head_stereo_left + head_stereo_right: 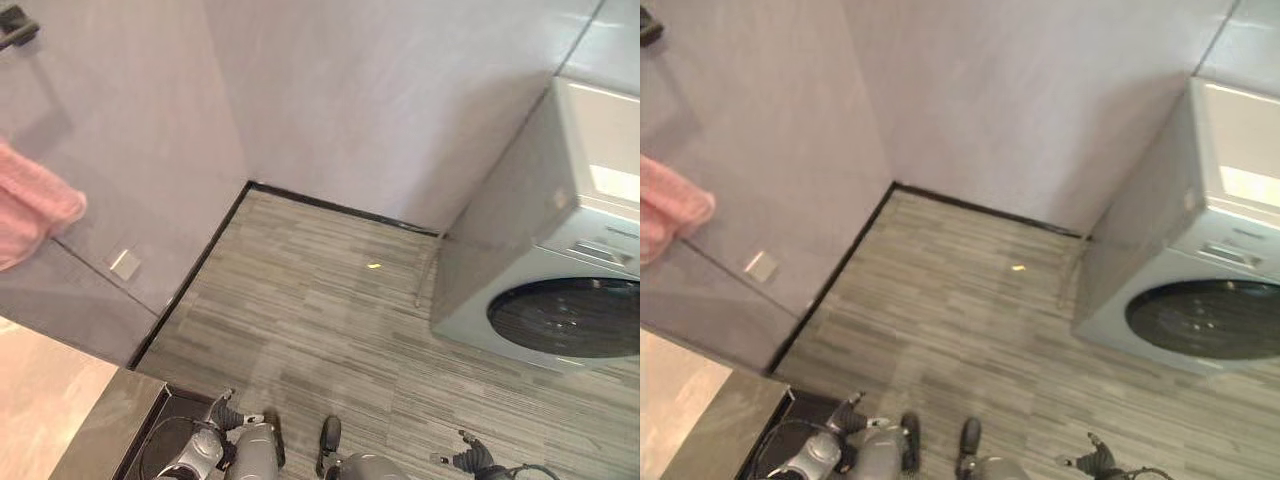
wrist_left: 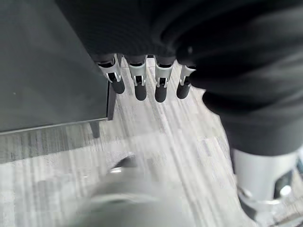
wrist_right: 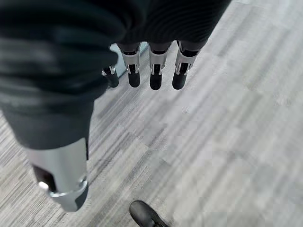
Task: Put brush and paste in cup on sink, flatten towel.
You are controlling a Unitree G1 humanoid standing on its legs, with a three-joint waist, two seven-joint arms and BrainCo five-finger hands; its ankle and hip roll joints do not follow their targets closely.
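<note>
Both hands, left hand (image 2: 142,75) and right hand (image 3: 151,71), fingers straight above floor (image 1: 330,300).

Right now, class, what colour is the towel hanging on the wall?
Pink. The towel shows best in the left eye view.

Pink fluffy towel (image 1: 35,210) hangs at far left against grey panelled wall (image 1: 130,130). White front-loading washing machine (image 1: 560,260) stands right, on grey striped plank floor (image 1: 330,310), well apart from towel.
</note>
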